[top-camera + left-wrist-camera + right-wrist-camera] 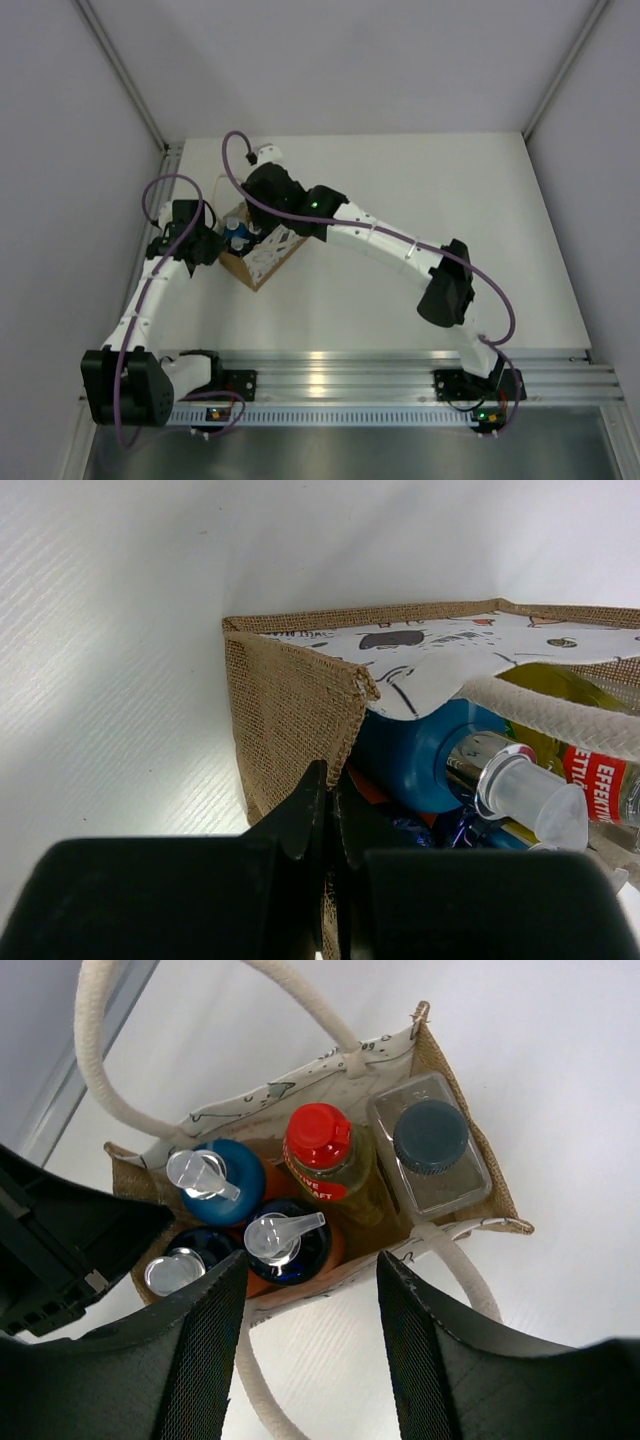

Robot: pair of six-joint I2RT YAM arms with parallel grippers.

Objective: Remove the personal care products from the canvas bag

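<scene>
The tan canvas bag stands upright with white cord handles and holds five bottles. They are a yellow one with a red cap, a flat whitish one with a dark round cap, and three orange-and-blue pump bottles. My right gripper is open and empty, hovering above the bag's near rim. My left gripper is shut on the bag's side wall, beside a blue pump bottle. In the top view the bag sits between the left gripper and the right gripper.
The white table spreads to the right of and behind the bag. A grey wall and metal rail run close along the bag's left. The left gripper's black body sits against the bag's left side.
</scene>
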